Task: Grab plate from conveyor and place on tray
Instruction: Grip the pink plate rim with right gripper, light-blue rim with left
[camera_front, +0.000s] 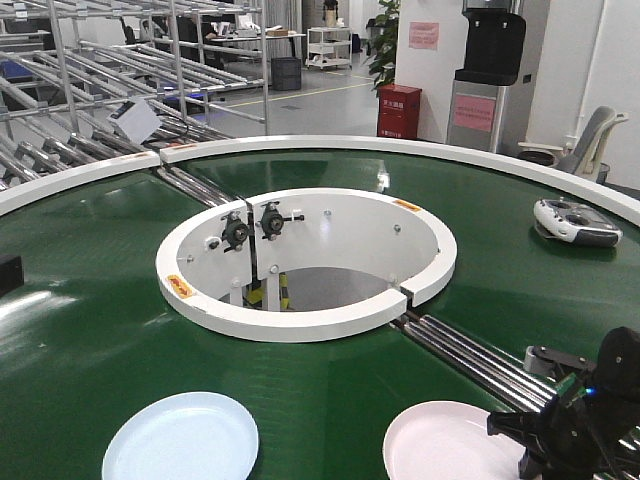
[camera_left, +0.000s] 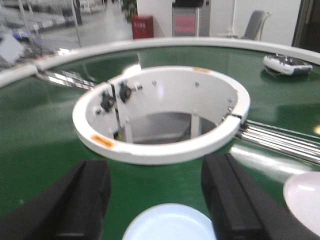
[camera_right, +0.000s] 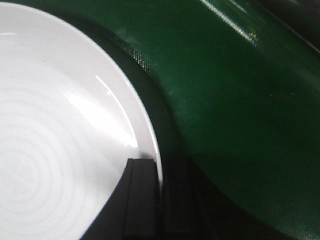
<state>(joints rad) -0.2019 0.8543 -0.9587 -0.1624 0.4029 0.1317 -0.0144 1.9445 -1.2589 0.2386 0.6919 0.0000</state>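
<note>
The conveyor (camera_front: 90, 330) is a glossy green ring belt. A pale pink plate (camera_front: 450, 440) lies on it at the near right, and my right gripper (camera_front: 520, 430) holds its right edge. In the right wrist view the plate (camera_right: 55, 125) looks white, and the gripper (camera_right: 161, 165) is shut on its rim, one finger inside and one outside. A light blue plate (camera_front: 180, 438) lies at the near left. My left gripper (camera_left: 156, 170) hangs open above the belt, with the blue plate (camera_left: 170, 224) below and between its fingers, not touching them. The tray is out of view.
A white circular centre wall (camera_front: 300, 320) rises in the middle of the belt, with steel rollers (camera_front: 470, 360) at the seam to its right. A grey handheld controller (camera_front: 575, 222) lies on the belt at the far right. Metal racks (camera_front: 90, 70) stand beyond the outer rim.
</note>
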